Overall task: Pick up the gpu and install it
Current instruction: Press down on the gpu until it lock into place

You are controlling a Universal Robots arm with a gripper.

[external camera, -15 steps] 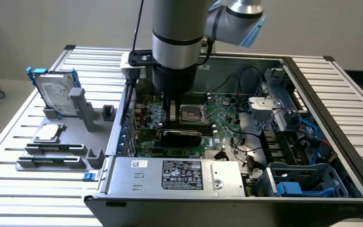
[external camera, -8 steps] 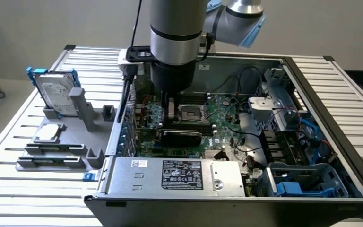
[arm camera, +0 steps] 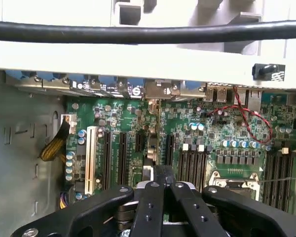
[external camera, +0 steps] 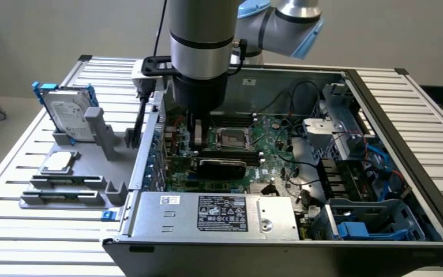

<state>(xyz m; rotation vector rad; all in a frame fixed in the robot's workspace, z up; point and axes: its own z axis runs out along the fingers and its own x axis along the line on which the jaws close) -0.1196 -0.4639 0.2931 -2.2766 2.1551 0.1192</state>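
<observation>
- The gripper (arm camera: 160, 177) is down inside the computer case (external camera: 283, 257), over the green board (arm camera: 212, 133).
- Its two fingers are almost together (just a thin gap). They do not pinch the gpu (external camera: 220, 168) or anything else.
- The gpu stands on the green board, near the square chip socket (external camera: 232, 137).

Silver arm (external camera: 201, 34), blue joint caps (external camera: 306, 40), black screwed hand (arm camera: 163, 183)

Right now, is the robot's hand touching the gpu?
Cannot tell. In the exterior view the hand sits right above the gpu, but neither contact nor a gap shows plainly between them.
</observation>
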